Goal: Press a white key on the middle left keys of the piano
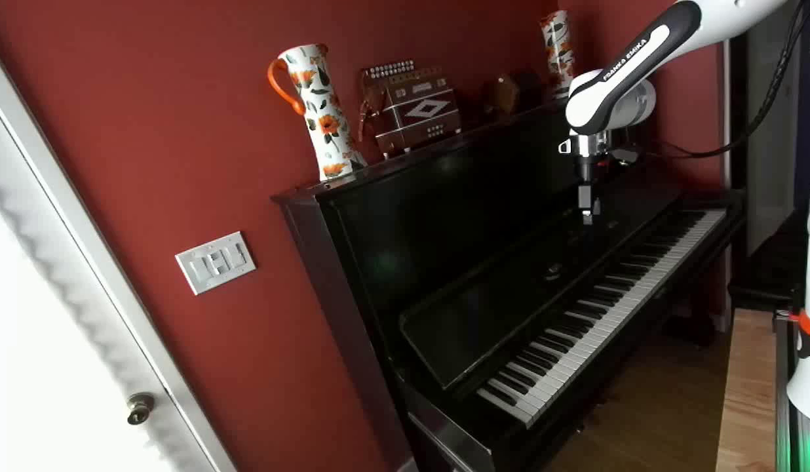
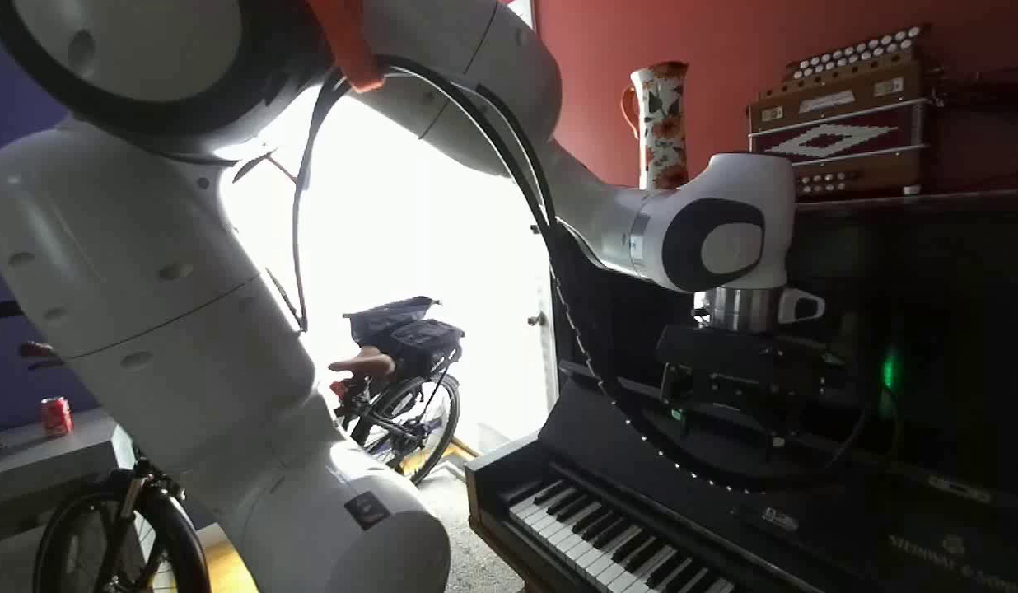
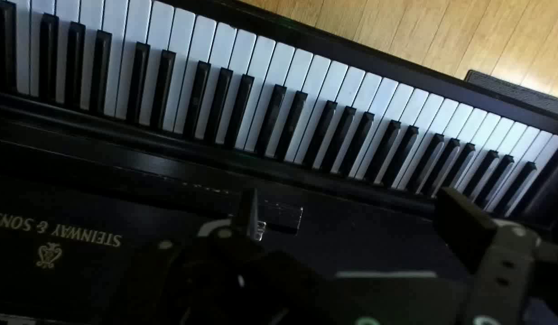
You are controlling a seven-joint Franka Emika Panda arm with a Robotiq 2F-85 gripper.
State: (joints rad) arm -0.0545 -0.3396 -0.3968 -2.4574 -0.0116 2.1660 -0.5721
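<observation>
The glossy black upright piano [image 1: 444, 223] has one long keyboard, seen in both exterior views [image 2: 558, 527]. The middle left keys [image 1: 595, 337] are a stretch of white keys with shorter black ones between; in the wrist view, where the maker's lettering is upside down, they lie in the row [image 3: 322, 74] above the fingers. My gripper [image 1: 587, 215] points down in front of the piano's dark front, set back from the keys. In the wrist view the gripper [image 3: 353, 212] is open and empty, fingers wide apart over the black fallboard, not on any key. Its fingertips are too dark to see in an exterior view.
A floral jug [image 1: 323, 115], an accordion [image 1: 418, 108] and a second floral vase [image 1: 558, 52] stand on the piano top. The fallboard [image 1: 470, 328] slopes behind the keys. A cable [image 2: 591, 354] hangs from the arm. A bicycle [image 2: 410, 412] stands by the bright door.
</observation>
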